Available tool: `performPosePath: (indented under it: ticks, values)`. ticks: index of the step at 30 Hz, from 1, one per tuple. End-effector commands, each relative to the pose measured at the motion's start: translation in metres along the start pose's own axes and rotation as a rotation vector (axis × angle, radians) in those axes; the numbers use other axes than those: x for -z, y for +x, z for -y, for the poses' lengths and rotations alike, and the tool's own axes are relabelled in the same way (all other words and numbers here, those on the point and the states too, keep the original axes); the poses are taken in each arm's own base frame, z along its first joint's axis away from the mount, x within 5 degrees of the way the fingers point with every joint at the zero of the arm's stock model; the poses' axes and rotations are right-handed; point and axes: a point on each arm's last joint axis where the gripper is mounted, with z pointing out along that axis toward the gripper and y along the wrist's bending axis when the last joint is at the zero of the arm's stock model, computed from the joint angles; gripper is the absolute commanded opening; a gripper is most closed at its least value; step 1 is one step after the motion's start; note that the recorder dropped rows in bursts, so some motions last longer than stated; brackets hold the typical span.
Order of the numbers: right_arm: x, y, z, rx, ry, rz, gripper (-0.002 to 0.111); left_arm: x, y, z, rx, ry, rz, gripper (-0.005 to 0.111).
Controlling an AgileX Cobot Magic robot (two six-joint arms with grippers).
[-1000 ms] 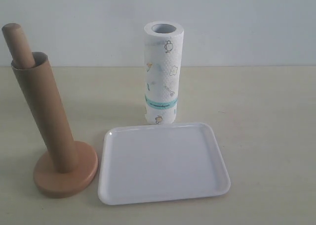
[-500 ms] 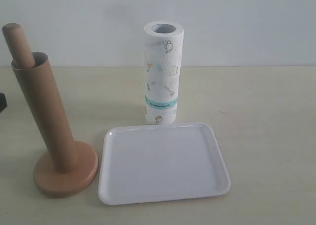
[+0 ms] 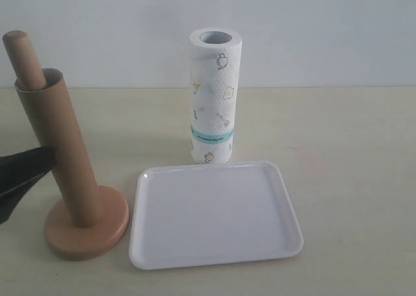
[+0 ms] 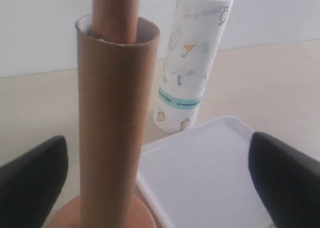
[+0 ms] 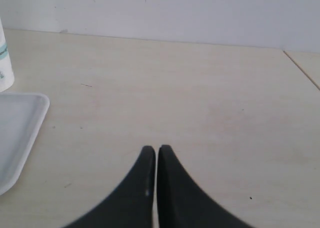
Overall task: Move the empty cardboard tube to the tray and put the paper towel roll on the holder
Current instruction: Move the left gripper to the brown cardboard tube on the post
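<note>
The brown cardboard tube (image 3: pixel 60 149) stands slipped over the wooden holder (image 3: pixel 88 232), whose pole tip (image 3: pixel 23 55) pokes out of its top. My left gripper (image 3: pixel 23 175) comes in from the left edge, open, one finger tip close beside the tube. In the left wrist view the tube (image 4: pixel 114 128) stands between the wide-spread fingers (image 4: pixel 32 180), nearer that one. The paper towel roll (image 3: pixel 214 94) stands upright behind the white tray (image 3: pixel 214 215). My right gripper (image 5: pixel 154 150) is shut over bare table, out of the exterior view.
A pale wall rises behind the table. In the right wrist view the tray corner (image 5: pixel 20 133) and the roll's edge (image 5: pixel 4 62) lie off to one side, with a table seam (image 5: pixel 302 70) at the other.
My left gripper has come into the exterior view from the left edge and moved right until it is beside the tube. Tube, roll, tray and holder have not moved.
</note>
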Motion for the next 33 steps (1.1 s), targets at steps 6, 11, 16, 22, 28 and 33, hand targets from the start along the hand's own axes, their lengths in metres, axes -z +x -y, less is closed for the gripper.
performPosePath:
  ticks: [6, 11, 16, 22, 28, 33]
  values:
    - [0.0, -0.001, 0.0, 0.003, 0.002, 0.017, 0.001, -0.012, 0.004, 0.002, -0.101, 0.078, -0.026, 0.11]
    - [0.0, -0.001, 0.0, 0.003, 0.002, 0.017, 0.001, -0.023, 0.004, -0.009, -0.038, 0.016, 0.017, 0.11]
    - [0.0, -0.001, 0.0, 0.003, 0.002, 0.017, 0.001, -0.03, -0.001, -0.013, -0.072, 0.005, 0.098, 0.11]
    - [0.0, -0.001, 0.0, 0.003, 0.002, 0.017, 0.001, -0.04, 0.004, -0.014, -0.107, 0.042, 0.109, 0.11]
    - [0.0, -0.001, 0.0, 0.003, 0.002, 0.017, 0.001, -0.055, 0.012, -0.023, -0.096, 0.017, 0.121, 0.11]
    - [0.0, -0.001, 0.0, 0.003, 0.002, 0.017, 0.001, -0.065, 0.015, -0.03, -0.058, -0.007, 0.182, 0.11]
